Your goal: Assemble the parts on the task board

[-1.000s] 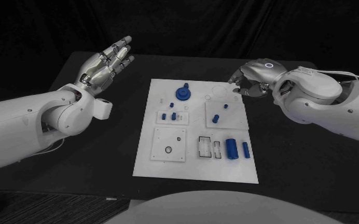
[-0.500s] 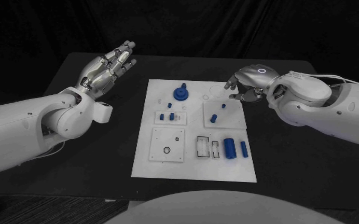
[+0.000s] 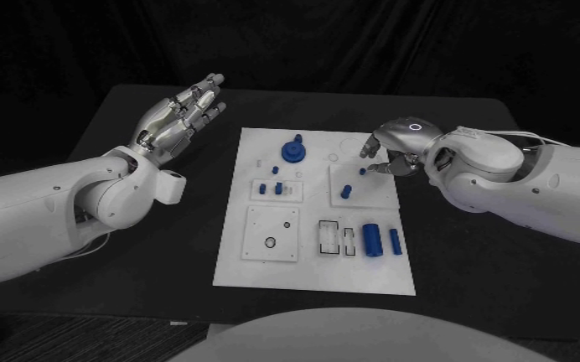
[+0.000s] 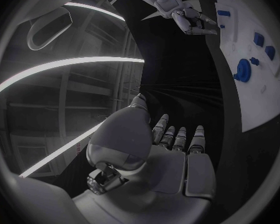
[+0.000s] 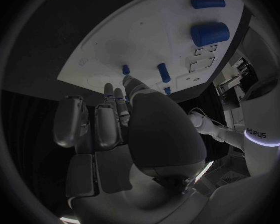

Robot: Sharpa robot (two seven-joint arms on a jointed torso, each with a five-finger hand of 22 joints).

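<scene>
Risk nearest the robot: thick blue cylinder [image 3: 374,239] and slim blue cylinder [image 3: 396,242] lying loose, side by side, at the near right of the task board [image 3: 308,274], and likely to roll off onto the table [image 3: 484,236] if brushed by the right forearm during any reach across. Further in, on the right-hand square module, two small blue pegs [image 3: 347,191], close together and probably easy to tip or mistake for one another. Just beyond them, right hand [image 3: 393,154] low over the far right of the board, fingers curled down toward the pegs; cannot tell whether anything is pinched between the fingertips. Expect a skewed or missed pinch from a descent off the peg's centre, or a shift of the whole board from a push against it. Level with that hand, blue knob [image 3: 294,151] upright at the far middle of the board. Farthest out, left hand [image 3: 181,115] raised well left of the board, fingers spread, holding nothing, and so giving the board no bracing.
</scene>
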